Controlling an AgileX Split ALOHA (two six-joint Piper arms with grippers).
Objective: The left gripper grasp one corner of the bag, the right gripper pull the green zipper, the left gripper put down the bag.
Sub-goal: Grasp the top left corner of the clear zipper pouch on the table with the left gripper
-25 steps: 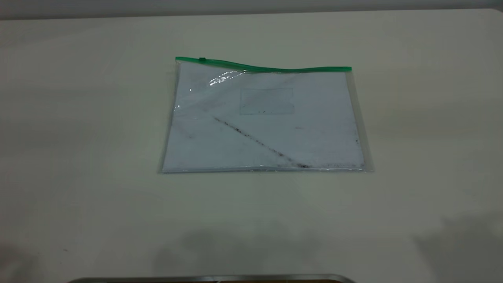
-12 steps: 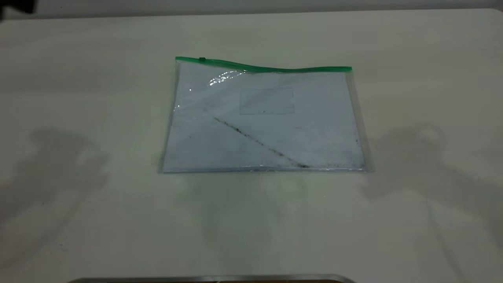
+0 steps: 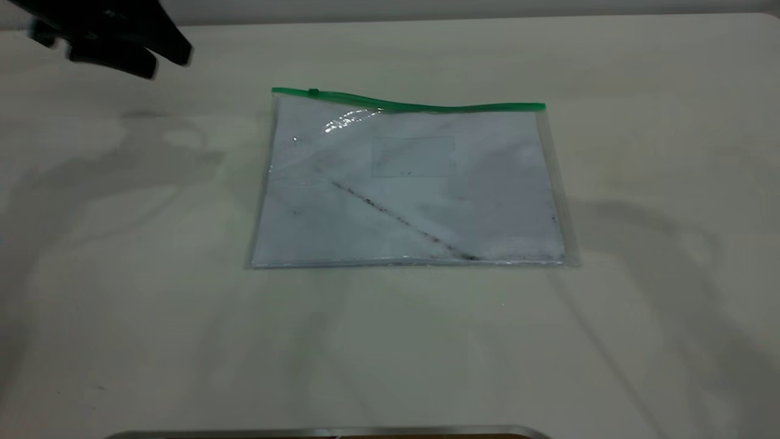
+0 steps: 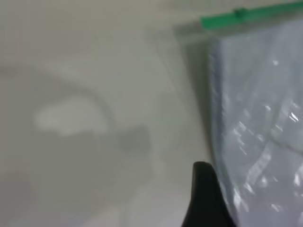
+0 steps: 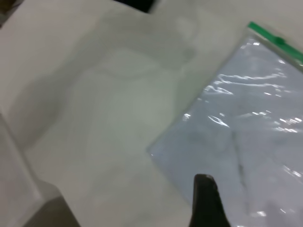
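The bag (image 3: 408, 183) lies flat on the table, white paper with a dark diagonal line inside. The green zipper (image 3: 426, 107) runs along its far edge, with the slider tab (image 3: 314, 92) near the left corner (image 3: 275, 92). My left gripper (image 3: 116, 42) hovers blurred at the far left, well clear of the bag; its wrist view shows that corner (image 4: 203, 22), the bag (image 4: 255, 118) and a black part of the gripper (image 4: 206, 198). My right gripper is outside the exterior view; its wrist view shows a black part (image 5: 206, 203) above the bag's (image 5: 246, 123) near left corner.
The pale table (image 3: 122, 274) carries shadows of both arms left and right of the bag. A metal edge (image 3: 329, 431) runs along the front. The right wrist view shows a table edge (image 5: 28, 189) and the left arm (image 5: 137, 4) far off.
The left gripper has come into the exterior view at the far left. Both arms' shadows have shifted across the table toward the bag. The bag has not moved.
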